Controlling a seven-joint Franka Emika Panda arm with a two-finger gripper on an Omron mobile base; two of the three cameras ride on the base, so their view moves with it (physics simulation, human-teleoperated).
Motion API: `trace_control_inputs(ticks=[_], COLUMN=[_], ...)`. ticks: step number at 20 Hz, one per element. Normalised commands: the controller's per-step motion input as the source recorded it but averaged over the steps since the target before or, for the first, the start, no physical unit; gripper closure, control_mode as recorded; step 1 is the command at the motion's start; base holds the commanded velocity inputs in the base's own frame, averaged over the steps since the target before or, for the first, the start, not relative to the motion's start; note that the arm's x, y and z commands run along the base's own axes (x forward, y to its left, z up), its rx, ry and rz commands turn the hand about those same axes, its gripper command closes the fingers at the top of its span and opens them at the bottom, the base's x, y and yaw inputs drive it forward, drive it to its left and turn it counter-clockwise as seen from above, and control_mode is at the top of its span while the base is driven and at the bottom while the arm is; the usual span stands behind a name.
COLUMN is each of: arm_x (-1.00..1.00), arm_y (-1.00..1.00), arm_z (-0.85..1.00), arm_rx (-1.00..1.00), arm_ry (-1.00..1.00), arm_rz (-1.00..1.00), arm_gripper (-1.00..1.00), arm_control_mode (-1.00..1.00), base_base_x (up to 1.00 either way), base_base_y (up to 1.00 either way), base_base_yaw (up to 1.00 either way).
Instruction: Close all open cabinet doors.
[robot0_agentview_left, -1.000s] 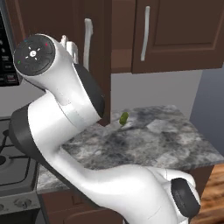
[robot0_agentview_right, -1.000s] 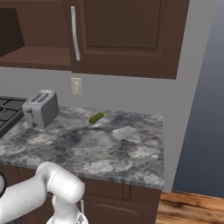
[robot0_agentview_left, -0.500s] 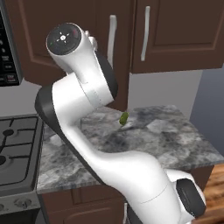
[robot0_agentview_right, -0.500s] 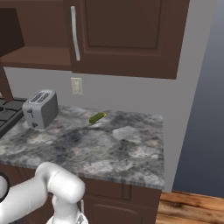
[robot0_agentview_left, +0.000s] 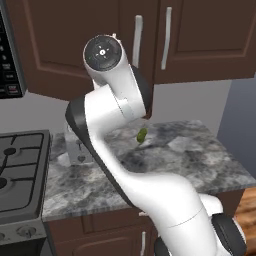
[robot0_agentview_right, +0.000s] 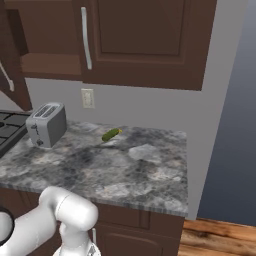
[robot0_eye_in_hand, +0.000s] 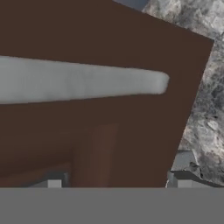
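Observation:
The left cabinet door (robot0_agentview_left: 65, 45) is dark brown with a silver bar handle (robot0_agentview_left: 137, 35). It stands partly open, swung out at an angle. Its edge (robot0_agentview_right: 9, 47) shows at the far left of the right base view, beside the bare cabinet shelf (robot0_agentview_right: 50, 65). The right cabinet door (robot0_agentview_left: 205, 35) (robot0_agentview_right: 145, 35) is closed. In the hand view my gripper (robot0_eye_in_hand: 118, 181) is open, right up against the open door's face (robot0_eye_in_hand: 100, 131), just under its handle (robot0_eye_in_hand: 83, 81). The fingertips (robot0_eye_in_hand: 54, 181) stand wide apart. My arm's upper joint (robot0_agentview_left: 102, 52) hides the gripper in the left base view.
A silver toaster (robot0_agentview_right: 46, 124) (robot0_agentview_left: 75, 147) and a small green vegetable (robot0_agentview_right: 111, 134) (robot0_agentview_left: 142, 135) sit on the granite counter (robot0_agentview_right: 135, 175). A gas stove (robot0_agentview_left: 20, 165) is to the left, under a microwave (robot0_agentview_left: 7, 55). A wall outlet (robot0_agentview_right: 87, 98) is to the right of the toaster.
My arm has swung to the right and the open left door has turned with it toward shut. The door's edge now shows at the left of the right base view.

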Motion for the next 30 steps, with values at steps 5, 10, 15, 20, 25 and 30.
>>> trace_control_inputs(ticks=[5,10,15,20,25,30], arm_x=[0.68,0.73,0.69,0.58,0.44,0.66], arm_y=[-0.14,-0.04,0.0,0.0,0.01,0.0], arm_z=[0.01,0.0,-0.03,-0.11,-0.07,-0.04], arm_rx=[0.11,0.1,0.08,0.02,0.0,0.0], arm_ry=[0.0,0.0,0.0,-0.03,-0.23,-0.13], arm_rz=[0.0,0.0,0.0,0.0,0.0,0.0], arm_gripper=[-1.0,-1.0,-1.0,-1.0,-1.0,-1.0], arm_control_mode=[-1.0,-1.0,-1.0,-1.0,-1.0,-1.0], base_base_x=[0.0,0.0,0.0,0.0,0.0,0.0], base_base_y=[0.0,0.0,0.0,0.0,0.0,0.0], base_base_yaw=[0.0,0.0,0.0,0.0,0.0,0.0])
